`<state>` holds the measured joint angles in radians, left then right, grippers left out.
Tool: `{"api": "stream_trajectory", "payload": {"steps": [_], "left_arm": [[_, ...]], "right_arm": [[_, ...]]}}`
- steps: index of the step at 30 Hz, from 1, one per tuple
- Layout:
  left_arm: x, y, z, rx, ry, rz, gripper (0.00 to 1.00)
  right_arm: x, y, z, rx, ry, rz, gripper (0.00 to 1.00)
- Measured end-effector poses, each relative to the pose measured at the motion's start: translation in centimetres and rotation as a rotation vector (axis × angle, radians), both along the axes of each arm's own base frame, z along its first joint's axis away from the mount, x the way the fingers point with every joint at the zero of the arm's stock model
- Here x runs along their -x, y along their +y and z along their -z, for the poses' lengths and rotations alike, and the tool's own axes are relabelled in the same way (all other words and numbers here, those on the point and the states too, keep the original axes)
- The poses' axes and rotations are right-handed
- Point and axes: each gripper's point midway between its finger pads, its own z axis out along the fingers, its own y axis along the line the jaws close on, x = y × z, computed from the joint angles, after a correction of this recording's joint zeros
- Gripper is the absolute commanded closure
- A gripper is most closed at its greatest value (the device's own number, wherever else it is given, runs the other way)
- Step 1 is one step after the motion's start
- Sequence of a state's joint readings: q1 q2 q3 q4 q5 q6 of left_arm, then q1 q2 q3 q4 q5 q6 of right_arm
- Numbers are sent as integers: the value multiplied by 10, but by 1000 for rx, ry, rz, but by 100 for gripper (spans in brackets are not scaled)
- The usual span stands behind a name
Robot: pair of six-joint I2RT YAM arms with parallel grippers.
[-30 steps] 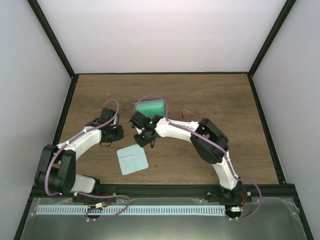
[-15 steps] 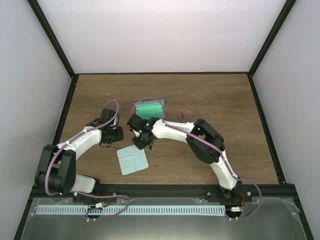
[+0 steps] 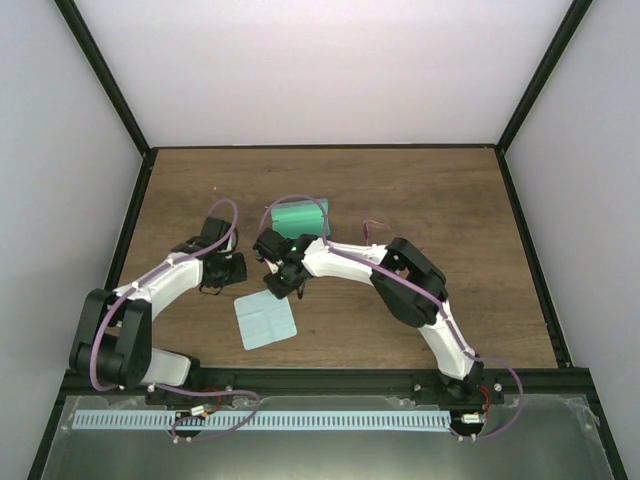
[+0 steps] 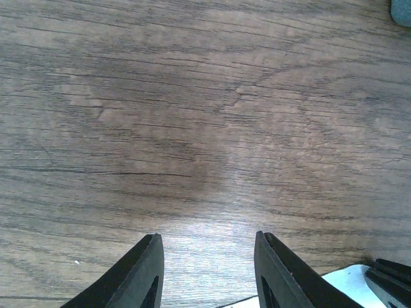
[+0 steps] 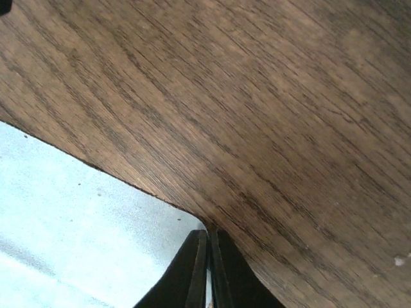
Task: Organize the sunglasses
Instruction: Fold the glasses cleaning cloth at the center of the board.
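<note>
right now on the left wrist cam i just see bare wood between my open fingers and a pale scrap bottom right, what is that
observer: part of the pale blue square cloth. It lies flat on the wood between the two arms, close to the left gripper.
operator: where's the right arm
observer: the right gripper is shut on the cloth's corner nearest the grey-blue case with green interior.
operator: and the glasses
observer: the thin pink-red sunglasses lie right of that open case, beyond the right forearm. Only a sliver shows from above.
</note>
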<state>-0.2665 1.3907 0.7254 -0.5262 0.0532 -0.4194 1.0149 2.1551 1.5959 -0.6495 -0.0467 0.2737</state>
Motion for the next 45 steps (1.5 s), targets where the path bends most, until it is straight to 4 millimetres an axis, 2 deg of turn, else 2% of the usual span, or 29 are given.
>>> {"api": "stream_trajectory", "payload": {"steps": [6,11,13,16,21,26,31,35,38,45], "left_arm": [[-7,-5,1,10,28,11,59],[-27,-19,-14,55,23,28,58],[-38,-23,-23,64,-1,33,54],[-40,-24,-27,73,-10,26,46],[-37,-27,-32,115,-12,1,20],[-31,-26,-41,138,-50,-18,15],[-31,-30,-33,159,-37,-24,15],[-29,-33,-29,163,-31,-25,18],[-28,-36,-25,168,-22,-28,26],[-20,-50,1,154,36,-13,47]], "right_arm": [[0,-1,0,6,-2,-8,99],[2,0,0,4,19,-14,99],[-1,1,-1,6,11,-13,99],[-7,-1,-5,6,5,-4,99],[-15,-7,-2,20,-6,14,99],[-24,-22,1,19,-20,58,99],[-38,-41,1,34,-28,112,99],[-47,-48,1,38,-34,135,99],[-49,-50,0,42,-37,142,99],[-52,-52,-2,46,-38,145,99]]}}
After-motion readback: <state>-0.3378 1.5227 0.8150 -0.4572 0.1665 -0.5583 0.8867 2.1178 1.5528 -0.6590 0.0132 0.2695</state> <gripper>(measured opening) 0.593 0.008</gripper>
